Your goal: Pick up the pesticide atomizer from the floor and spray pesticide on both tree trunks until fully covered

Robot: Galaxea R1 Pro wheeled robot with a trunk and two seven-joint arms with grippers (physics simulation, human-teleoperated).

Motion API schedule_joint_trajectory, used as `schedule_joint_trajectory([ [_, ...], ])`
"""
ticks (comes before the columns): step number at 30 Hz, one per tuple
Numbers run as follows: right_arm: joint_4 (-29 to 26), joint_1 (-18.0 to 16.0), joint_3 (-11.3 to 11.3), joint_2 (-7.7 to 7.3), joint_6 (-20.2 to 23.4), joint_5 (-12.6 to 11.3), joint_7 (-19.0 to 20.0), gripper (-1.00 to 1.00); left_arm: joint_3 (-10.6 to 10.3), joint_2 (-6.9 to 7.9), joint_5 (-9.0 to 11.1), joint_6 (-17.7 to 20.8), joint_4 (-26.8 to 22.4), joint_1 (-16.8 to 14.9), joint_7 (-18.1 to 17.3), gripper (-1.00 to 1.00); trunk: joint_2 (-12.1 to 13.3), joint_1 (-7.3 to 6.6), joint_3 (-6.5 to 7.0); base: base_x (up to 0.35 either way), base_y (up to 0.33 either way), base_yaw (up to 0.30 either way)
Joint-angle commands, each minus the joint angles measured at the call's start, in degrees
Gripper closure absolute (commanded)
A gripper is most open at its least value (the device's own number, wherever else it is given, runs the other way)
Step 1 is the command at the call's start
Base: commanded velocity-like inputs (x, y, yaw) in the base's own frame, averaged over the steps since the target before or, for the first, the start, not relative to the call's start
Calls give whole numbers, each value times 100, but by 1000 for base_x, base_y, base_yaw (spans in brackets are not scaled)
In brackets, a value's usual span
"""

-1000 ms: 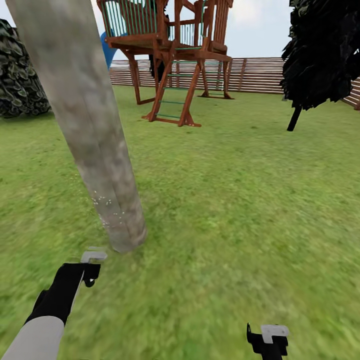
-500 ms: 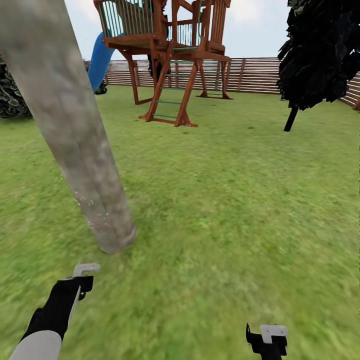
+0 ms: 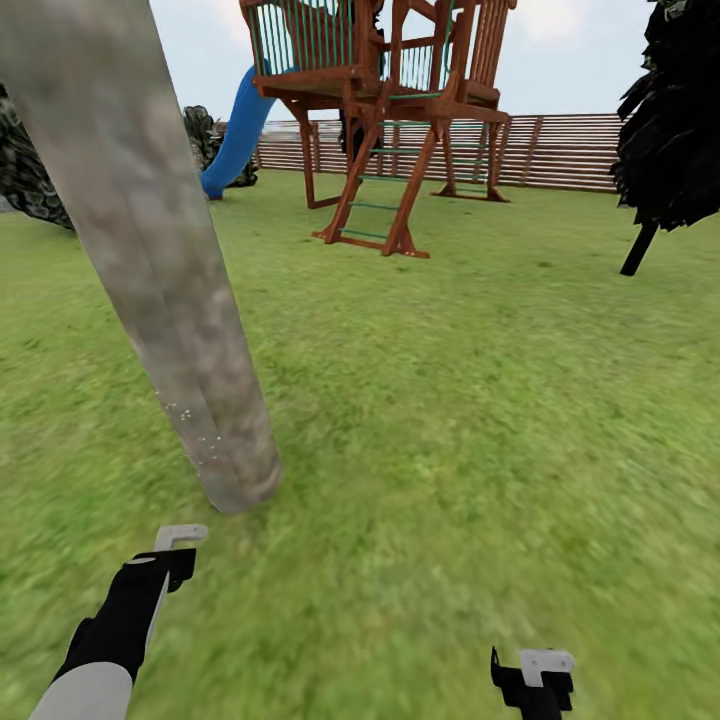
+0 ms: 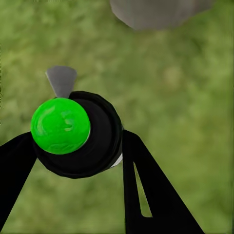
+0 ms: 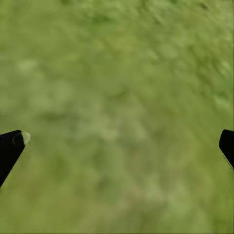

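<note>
One pale tree trunk [image 3: 160, 270] rising from grass [image 3: 450, 420], whitish pesticide specks [image 3: 200, 435] low on its side. Left pincer [image 4: 87, 146] clamped around one atomizer [image 4: 73, 134], green-capped, grey nozzle aimed at trunk base. Right pincer [image 5: 117, 146] spread wide over lawn, holding nothing. One wooden play tower [image 3: 385, 110], one blue slide [image 3: 235, 130], slat fence [image 3: 570, 150], one black tree [image 3: 675, 120].

Right pincer [image 5: 117, 148] spread wide above grass [image 5: 117, 73], seemingly blurred.
</note>
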Motion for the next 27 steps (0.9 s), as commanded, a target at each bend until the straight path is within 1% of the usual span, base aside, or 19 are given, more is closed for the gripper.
schedule_joint_trajectory([
  [1, 0, 0, 0, 0, 0, -1, 1, -100, 0, -1, -3, 0, -1, 0, -1, 100, 0, 0, 0, 233, -200, 278],
  [5, 0, 0, 0, 0, 0, 0, 1, -100, 0, -10, -3, -1, 1, 0, -3, 100, 0, 0, 0, 228, -201, 203],
  [11, 0, 0, 0, -39, 0, 0, -2, -100, 0, -8, 6, -3, -6, 1, -2, 100, 0, 0, 0, 165, -231, 11],
  [15, 0, 0, 0, -28, 0, -3, -2, -100, 0, -2, 6, -3, -6, 0, -3, 100, 0, 0, 0, 143, -242, 3],
  [27, 0, 0, 0, -9, 0, 0, -2, -100, 0, -2, 13, 1, -6, 0, -11, 100, 0, 0, 0, 105, -259, 243],
])
